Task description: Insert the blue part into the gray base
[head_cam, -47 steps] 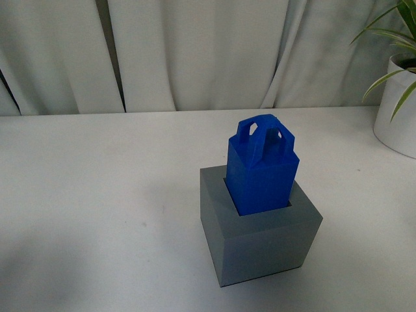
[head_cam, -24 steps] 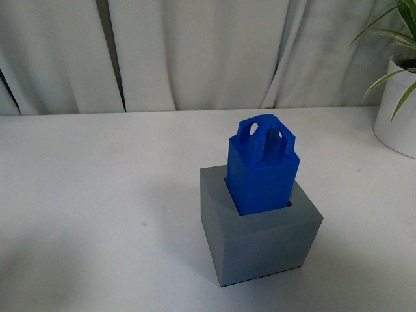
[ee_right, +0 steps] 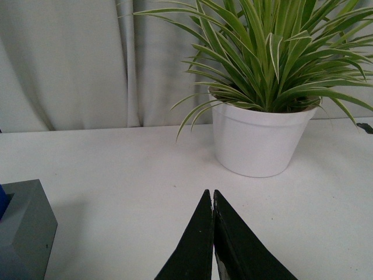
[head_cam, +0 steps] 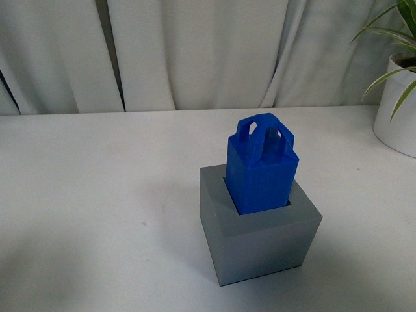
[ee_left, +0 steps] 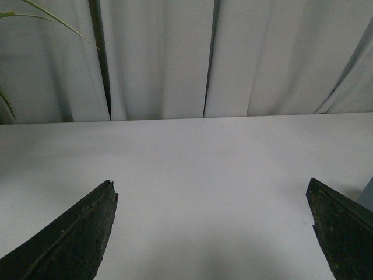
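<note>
The blue part (head_cam: 262, 169) stands upright in the recessed pocket of the gray base (head_cam: 260, 237), its two arched handle loops on top. The base sits on the white table in the front view. Neither arm shows in the front view. In the left wrist view my left gripper (ee_left: 213, 189) is open and empty over bare table. In the right wrist view my right gripper (ee_right: 211, 195) is shut and empty, with a corner of the gray base (ee_right: 23, 227) at the frame's edge and a sliver of blue beside it.
A white pot (ee_right: 259, 137) with a striped green plant stands on the table beyond my right gripper; it also shows at the front view's right edge (head_cam: 396, 110). Pale curtains (head_cam: 195, 52) hang behind the table. A plant leaf (ee_left: 52, 20) crosses the left wrist view's corner.
</note>
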You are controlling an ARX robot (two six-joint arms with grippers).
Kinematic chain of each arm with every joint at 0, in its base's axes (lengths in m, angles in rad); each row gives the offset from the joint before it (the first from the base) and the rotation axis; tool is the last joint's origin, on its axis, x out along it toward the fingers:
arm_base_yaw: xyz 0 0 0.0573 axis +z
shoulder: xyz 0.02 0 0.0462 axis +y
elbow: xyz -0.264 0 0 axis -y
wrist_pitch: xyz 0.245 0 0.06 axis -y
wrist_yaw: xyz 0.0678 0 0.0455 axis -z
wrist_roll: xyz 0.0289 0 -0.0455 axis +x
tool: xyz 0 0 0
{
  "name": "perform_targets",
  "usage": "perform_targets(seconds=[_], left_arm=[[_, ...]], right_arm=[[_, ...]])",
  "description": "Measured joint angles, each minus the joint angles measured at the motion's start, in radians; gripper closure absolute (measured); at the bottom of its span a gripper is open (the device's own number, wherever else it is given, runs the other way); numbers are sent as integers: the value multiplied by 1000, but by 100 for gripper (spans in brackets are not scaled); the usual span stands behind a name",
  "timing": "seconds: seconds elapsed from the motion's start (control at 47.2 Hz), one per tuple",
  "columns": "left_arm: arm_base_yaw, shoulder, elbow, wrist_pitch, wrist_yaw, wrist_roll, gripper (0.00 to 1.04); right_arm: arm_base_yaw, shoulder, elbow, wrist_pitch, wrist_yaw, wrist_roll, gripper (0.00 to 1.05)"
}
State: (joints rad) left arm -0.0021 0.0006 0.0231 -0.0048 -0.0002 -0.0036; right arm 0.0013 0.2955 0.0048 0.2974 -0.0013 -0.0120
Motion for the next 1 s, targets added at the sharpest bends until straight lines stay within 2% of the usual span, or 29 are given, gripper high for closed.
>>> perform_targets(seconds=[0.424, 0.529, 0.911, 0.995], left_arm=[[0, 0, 0, 0, 0, 0, 6], [0, 0, 0, 0, 0, 0, 6], [0, 0, 0, 0, 0, 0, 6], [0, 0, 0, 0, 0, 0, 6]], right_arm=[[0, -127, 0, -126, 0, 0, 103], [0, -244, 1, -279, -1, 0, 103], [0, -291, 1, -295, -1, 0, 103], [0, -291, 1, -295, -1, 0, 87]])
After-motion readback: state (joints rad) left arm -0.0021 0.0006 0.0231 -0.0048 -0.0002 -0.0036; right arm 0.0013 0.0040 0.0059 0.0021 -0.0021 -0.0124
